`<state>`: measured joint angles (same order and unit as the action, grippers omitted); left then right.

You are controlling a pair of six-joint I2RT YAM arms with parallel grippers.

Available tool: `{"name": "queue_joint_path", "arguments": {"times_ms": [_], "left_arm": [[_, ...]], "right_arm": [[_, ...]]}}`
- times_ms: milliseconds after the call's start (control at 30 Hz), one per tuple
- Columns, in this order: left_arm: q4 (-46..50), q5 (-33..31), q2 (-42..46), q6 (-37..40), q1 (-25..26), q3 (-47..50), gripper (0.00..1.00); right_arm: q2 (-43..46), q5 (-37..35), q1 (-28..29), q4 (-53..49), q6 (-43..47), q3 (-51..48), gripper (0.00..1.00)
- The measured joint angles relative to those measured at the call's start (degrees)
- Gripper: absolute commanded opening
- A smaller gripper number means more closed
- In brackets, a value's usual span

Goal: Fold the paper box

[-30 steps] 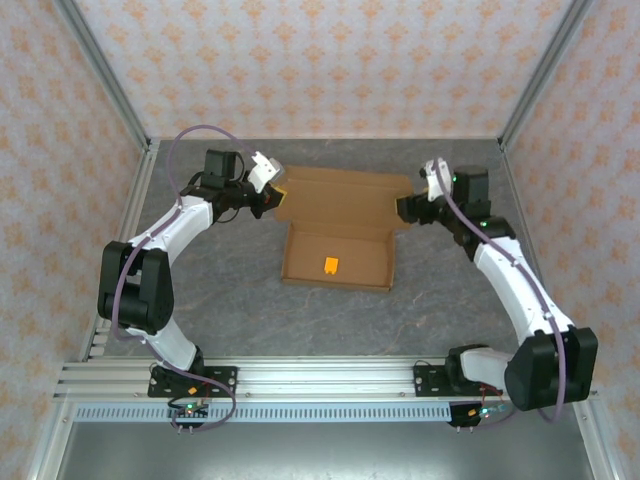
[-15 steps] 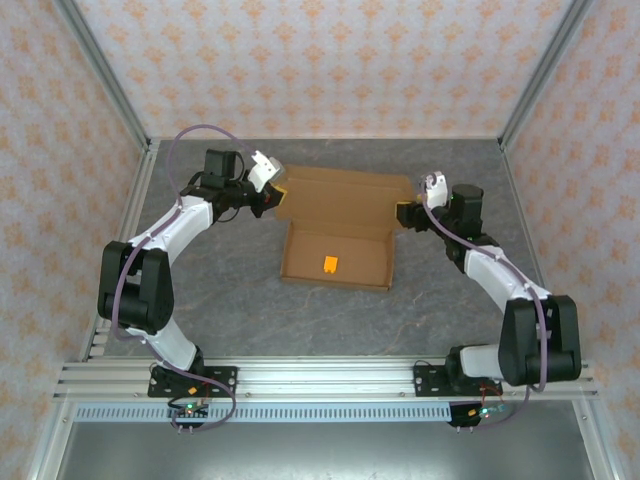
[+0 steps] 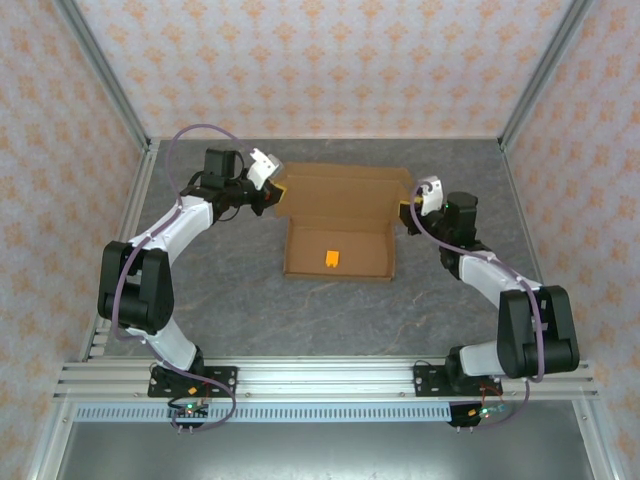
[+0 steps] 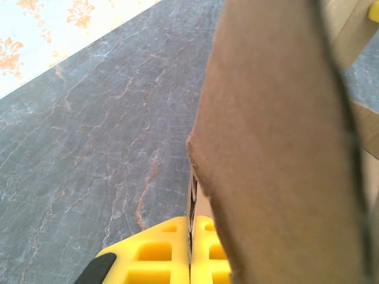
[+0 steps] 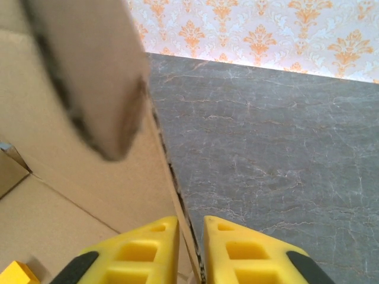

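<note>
Grey table (image 3: 220, 300): left end effector (image 3: 272, 196) pinching, right end effector (image 3: 407, 207) closing on opposite side flaps of paper box (image 3: 345, 205).

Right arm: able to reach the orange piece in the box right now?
Probably not yet: the right tool is closing on the raised flap of the box. The orange piece lies uncovered inside, so reachable once it is free.

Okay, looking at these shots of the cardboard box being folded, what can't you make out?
Left wrist view: a blurred flap near the lens hides most of the box.
Right wrist view: the orange piece is cut off by the bottom edge; whether the right jaws, straddling the box wall, pinch it is cut off there too.
Top view: the orange piece's shape is too small to tell.
</note>
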<state>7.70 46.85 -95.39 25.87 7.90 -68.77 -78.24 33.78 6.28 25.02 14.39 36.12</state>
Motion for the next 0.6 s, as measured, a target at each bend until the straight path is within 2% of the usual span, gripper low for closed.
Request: {"name": "queue_joint_path", "arguments": {"times_ms": [233,400,600], "left_arm": [[-2.6,-7.8,1.0,-4.3,2.7,1.1,0.00],[-4.0,-13.3,2.1,-8.0,4.8,1.6,0.00],[-5.2,-17.2,2.3,-10.7,5.6,1.9,0.00]], "right_arm": [[0.6,-12.1,6.1,4.2,-1.4,-2.4,0.08],[0.6,-24.1,11.1,4.9,-4.6,-2.5,0.05],[-0.2,-37.3,17.3,3.7,-9.3,-0.8,0.04]]}}
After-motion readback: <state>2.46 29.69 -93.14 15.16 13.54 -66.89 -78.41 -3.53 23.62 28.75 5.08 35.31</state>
